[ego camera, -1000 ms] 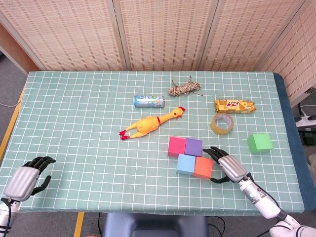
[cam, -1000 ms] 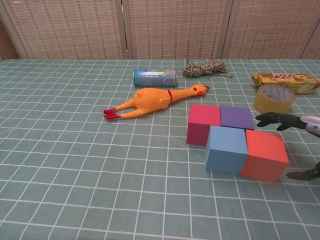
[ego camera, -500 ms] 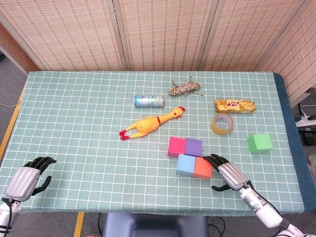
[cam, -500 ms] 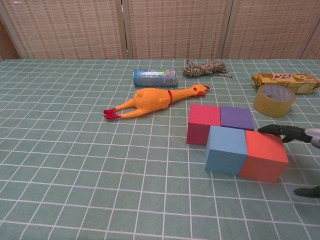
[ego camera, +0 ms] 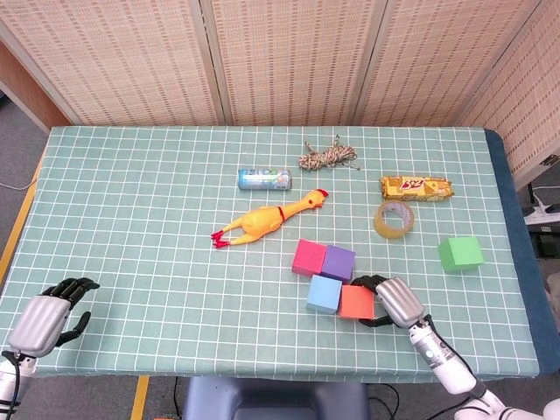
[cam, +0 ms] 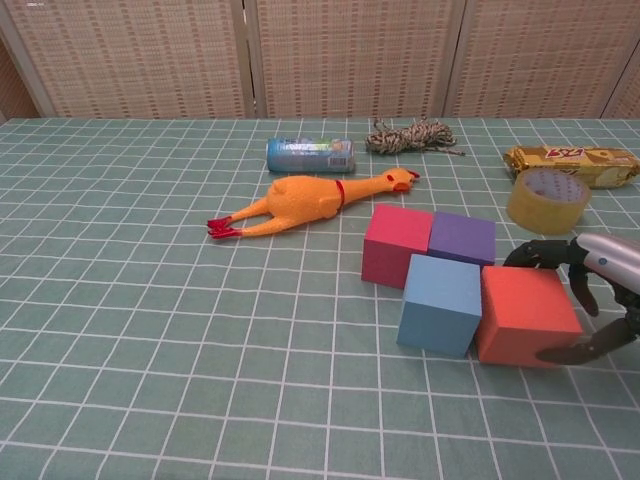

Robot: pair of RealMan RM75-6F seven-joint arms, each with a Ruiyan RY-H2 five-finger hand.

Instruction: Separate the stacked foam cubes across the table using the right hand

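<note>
Four foam cubes sit touching in a cluster on the green checked table: pink (ego camera: 309,257) (cam: 396,244), purple (ego camera: 338,262) (cam: 462,238), blue (ego camera: 325,294) (cam: 439,303) and orange-red (ego camera: 356,302) (cam: 527,314). None lies on top of another. My right hand (ego camera: 394,300) (cam: 592,292) grips the orange-red cube from its right side, fingers (cam: 530,255) behind it and thumb at its front corner. A green cube (ego camera: 460,252) stands alone to the right. My left hand (ego camera: 44,317) hovers at the near left edge, fingers curled, holding nothing.
Behind the cluster lie a yellow rubber chicken (ego camera: 267,219), a small can (ego camera: 264,179) on its side, a rope bundle (ego camera: 327,157), a snack bar (ego camera: 416,186) and a tape roll (ego camera: 394,219) (cam: 547,199). Wicker screens back the table.
My right hand moved left and closed around the orange-red cube. The whole cluster slid and turned slightly to the left. The left hand stayed put.
</note>
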